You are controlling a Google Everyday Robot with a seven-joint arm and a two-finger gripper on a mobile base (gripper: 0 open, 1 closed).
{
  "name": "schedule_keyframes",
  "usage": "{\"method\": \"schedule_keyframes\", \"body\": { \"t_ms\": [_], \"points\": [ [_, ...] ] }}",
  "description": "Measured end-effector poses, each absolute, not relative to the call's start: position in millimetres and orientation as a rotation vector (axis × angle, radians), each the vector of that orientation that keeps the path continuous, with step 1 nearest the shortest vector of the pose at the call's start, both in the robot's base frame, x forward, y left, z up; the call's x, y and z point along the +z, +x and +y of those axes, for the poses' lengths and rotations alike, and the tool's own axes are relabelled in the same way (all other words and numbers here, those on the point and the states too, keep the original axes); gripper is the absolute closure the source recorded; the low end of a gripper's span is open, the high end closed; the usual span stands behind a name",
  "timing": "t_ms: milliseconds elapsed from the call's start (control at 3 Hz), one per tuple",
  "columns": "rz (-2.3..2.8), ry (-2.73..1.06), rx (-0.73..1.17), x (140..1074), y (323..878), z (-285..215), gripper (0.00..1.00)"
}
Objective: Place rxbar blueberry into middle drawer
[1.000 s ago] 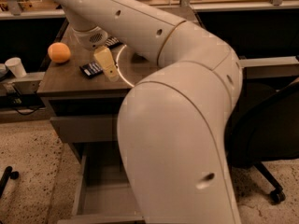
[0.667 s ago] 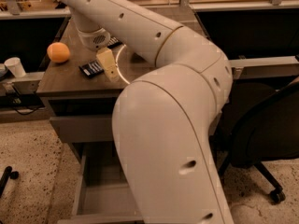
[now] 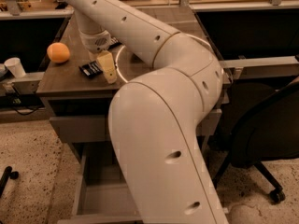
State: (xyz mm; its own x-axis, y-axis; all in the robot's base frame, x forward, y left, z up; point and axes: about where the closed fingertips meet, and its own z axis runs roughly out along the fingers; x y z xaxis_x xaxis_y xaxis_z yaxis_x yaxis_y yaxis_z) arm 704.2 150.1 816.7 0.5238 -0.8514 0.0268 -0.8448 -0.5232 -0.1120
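The rxbar blueberry, a small flat bar in a dark wrapper with white lettering, lies on the wooden desk top near its front left. My gripper points down at the desk just right of the bar, touching or nearly touching it. The middle drawer is pulled out below the desk, its grey floor bare where it shows. My big white arm covers its right part.
An orange sits on the desk left of the bar. A second dark object lies behind my wrist. A white cup stands on a rail at the left. A black office chair stands to the right.
My arm's elbow has swung and now fills more of the middle of the view. The gripper stays beside the bar, slightly lower. The bar and the orange have not moved.
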Motion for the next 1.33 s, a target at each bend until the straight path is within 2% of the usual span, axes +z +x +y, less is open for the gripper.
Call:
{"method": "schedule_keyframes", "body": {
  "t_ms": [333,667,1000,1333],
  "points": [
    [1.488,-2.667,-0.119,824.1,704.2,150.1,0.62],
    [1.496,-2.65,-0.119,830.8,703.5,147.4,0.93],
    [1.524,-2.5,-0.09,841.4,692.5,133.6,1.0],
    [1.579,-2.261,-0.123,880.9,666.2,110.8,1.0]
  ]
}}
